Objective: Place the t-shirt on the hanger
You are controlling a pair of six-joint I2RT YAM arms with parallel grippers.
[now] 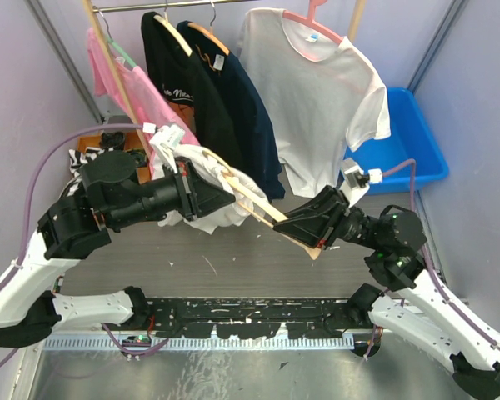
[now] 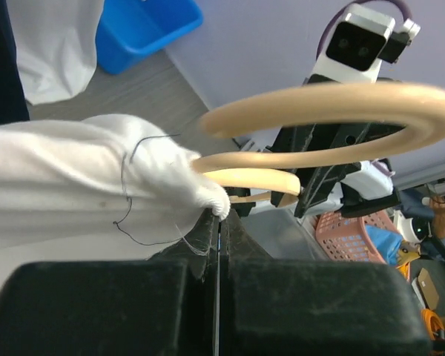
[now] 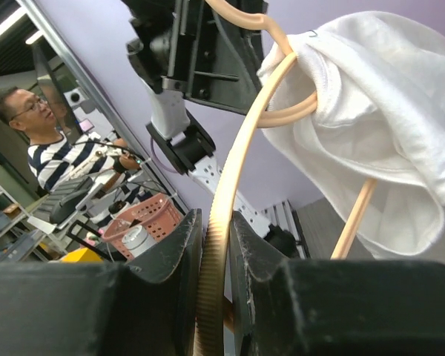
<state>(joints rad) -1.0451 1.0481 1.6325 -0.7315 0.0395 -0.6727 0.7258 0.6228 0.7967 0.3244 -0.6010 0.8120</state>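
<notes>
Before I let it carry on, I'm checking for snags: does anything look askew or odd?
The t-shirt is wadded over one end of the hanger, pinched by the left gripper, not spread. A loose dark thread trails across its fabric. Behind, the white shirt on the pink hanger hangs tilted.

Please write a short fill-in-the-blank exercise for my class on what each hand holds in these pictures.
1. The left hand is shut on the white ____.
2. The right hand clamps the wooden ____.
3. The bin at the far right is ____.
Missing words: t-shirt; hanger; blue.
</notes>
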